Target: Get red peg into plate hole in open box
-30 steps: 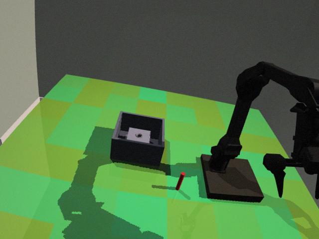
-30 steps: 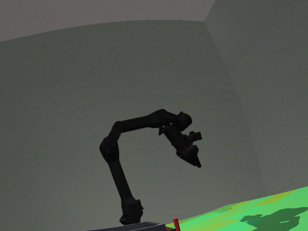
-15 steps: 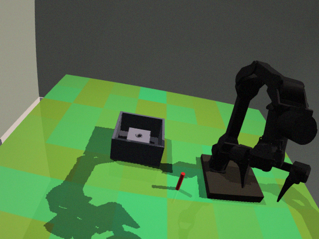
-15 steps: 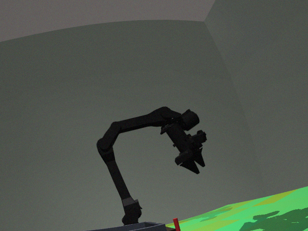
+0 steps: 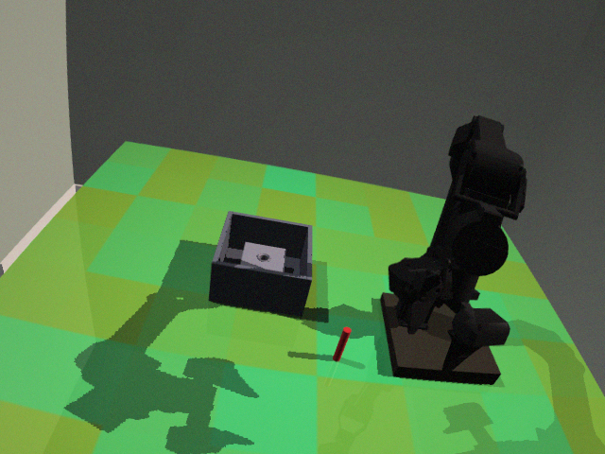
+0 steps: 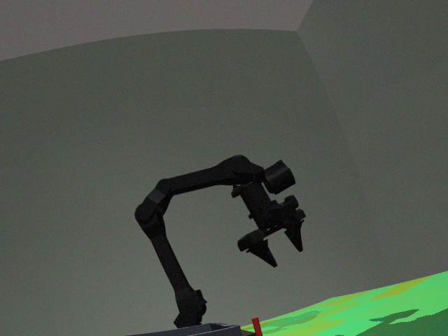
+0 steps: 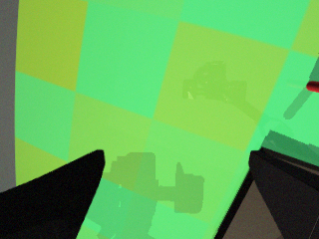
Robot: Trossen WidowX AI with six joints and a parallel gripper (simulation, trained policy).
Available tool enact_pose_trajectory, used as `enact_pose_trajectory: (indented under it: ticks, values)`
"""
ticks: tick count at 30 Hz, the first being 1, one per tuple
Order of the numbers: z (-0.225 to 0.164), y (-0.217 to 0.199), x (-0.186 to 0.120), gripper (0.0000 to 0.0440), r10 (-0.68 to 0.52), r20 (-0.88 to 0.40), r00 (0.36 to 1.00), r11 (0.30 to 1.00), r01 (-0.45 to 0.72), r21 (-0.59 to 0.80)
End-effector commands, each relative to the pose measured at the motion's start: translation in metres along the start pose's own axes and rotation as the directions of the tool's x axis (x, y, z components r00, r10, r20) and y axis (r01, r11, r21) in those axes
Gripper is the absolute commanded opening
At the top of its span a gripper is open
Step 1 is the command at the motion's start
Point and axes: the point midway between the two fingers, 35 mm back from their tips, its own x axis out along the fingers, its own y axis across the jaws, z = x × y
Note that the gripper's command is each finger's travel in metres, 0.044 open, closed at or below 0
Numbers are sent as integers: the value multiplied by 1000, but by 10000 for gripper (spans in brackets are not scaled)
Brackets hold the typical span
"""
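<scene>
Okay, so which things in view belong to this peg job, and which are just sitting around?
Part of the job:
- red peg, upright on the table
- open box
- plate with the hole, inside the box
- gripper, open

Just lying about:
- no loose extras that I can see

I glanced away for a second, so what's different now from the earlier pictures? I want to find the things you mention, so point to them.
The arm has swung, carrying its open end effector [image 5: 436,347] [image 6: 289,258] [image 7: 176,156] leftward in the top view, toward the red peg [image 5: 341,344] [image 6: 257,327] [image 7: 313,87]. Nothing was grabbed or released. The peg and open box [image 5: 258,288] [image 6: 226,330] stayed put.
</scene>
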Motion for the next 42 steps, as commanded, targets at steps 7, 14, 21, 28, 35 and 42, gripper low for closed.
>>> enact_pose_trajectory:
  ticks: [7, 14, 21, 28, 35, 42]
  values:
    - [18, -50, 15, 440, -102, -27, 994, 942, 105, 319]
    - [25, -87, 29, 440, -166, -70, 984, 833, 178, 524]
    - [28, -121, 46, 440, -217, -114, 969, 683, 234, 692]
    - [28, -146, 66, 440, -252, -140, 958, 561, 262, 785]
    - [30, -163, 92, 439, -279, -138, 950, 496, 266, 827]
    - [31, -177, 120, 437, -304, -116, 946, 477, 256, 841]
